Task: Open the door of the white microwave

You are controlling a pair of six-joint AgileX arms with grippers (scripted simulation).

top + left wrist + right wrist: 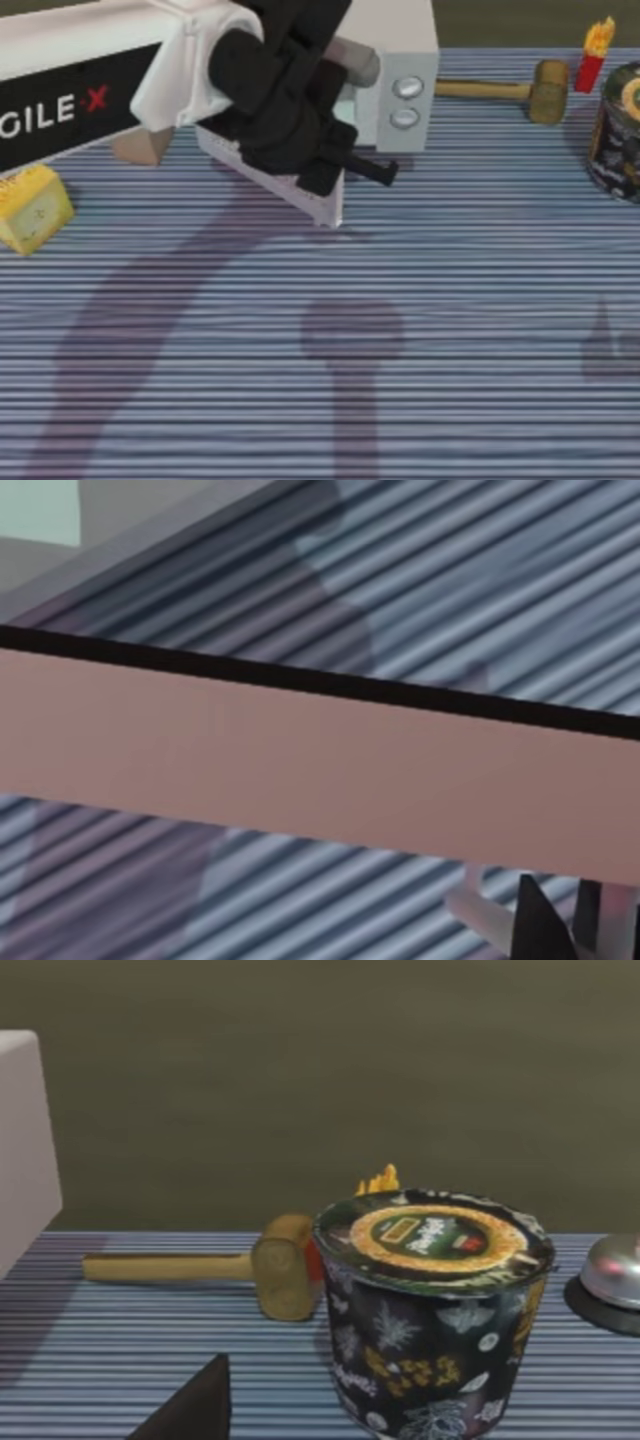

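Note:
The white microwave stands at the back of the table, with two round silver knobs on its front. Its door stands swung out toward the table's front, hinged at the left. My left arm reaches over the microwave, and my left gripper sits at the door's free edge, shut on it. In the left wrist view the door's edge crosses as a wide pale band, with the dark fingertips low in the corner. My right gripper is outside the top view, parked near a noodle cup.
A wooden mallet, a red fries box and a dark noodle cup stand right of the microwave. A yellow block and a brown carton lie at the left. A silver bell sits by the cup.

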